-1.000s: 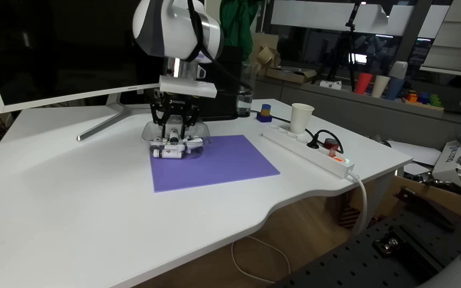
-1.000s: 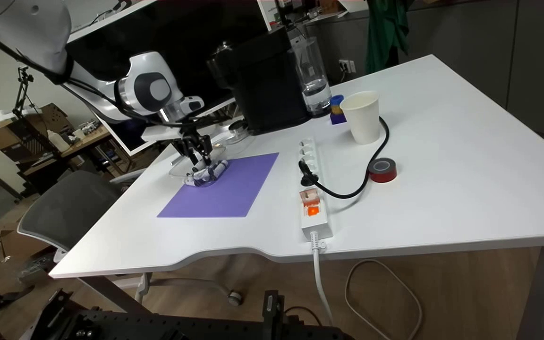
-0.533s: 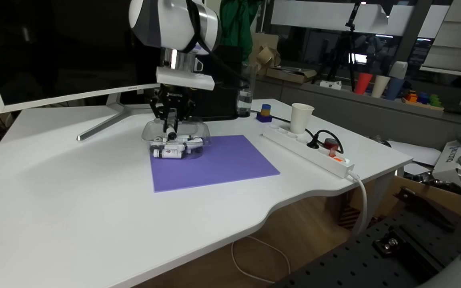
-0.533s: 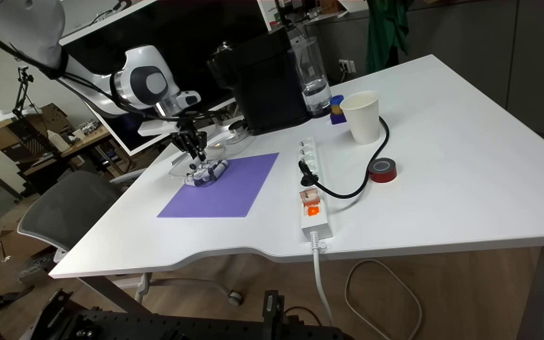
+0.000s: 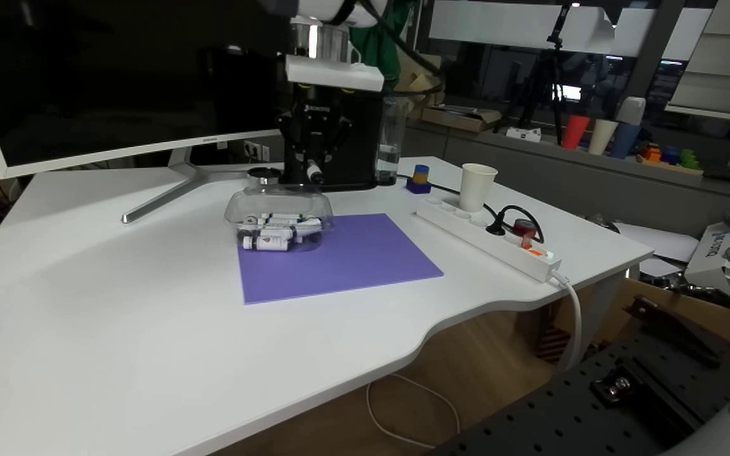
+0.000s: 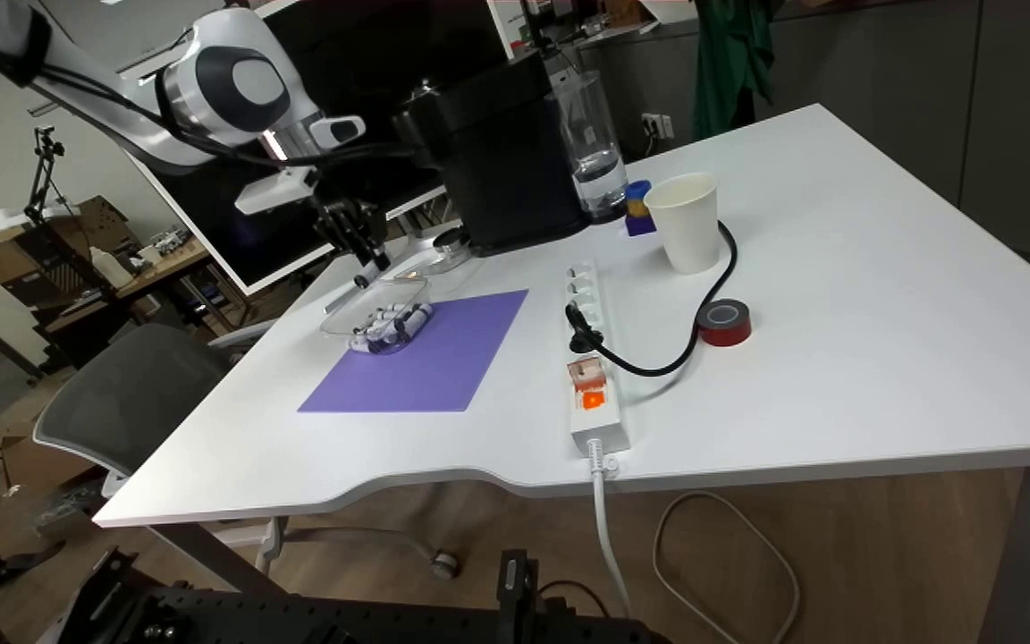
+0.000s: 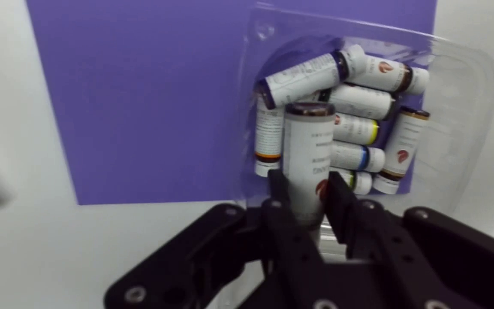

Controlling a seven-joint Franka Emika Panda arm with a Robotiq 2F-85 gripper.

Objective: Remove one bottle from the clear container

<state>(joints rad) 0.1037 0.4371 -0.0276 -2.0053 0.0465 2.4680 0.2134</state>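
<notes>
Wrist view: gripper fingers clamped on bottle. Both exterior views: we see it higher than tub's far edge, mat spreading right.

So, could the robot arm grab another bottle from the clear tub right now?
Probably not yet: its pincer is closed around one bottle, which would likely need putting down first. The tub looks open on top, so the other bottles seem reachable afterwards.
</notes>
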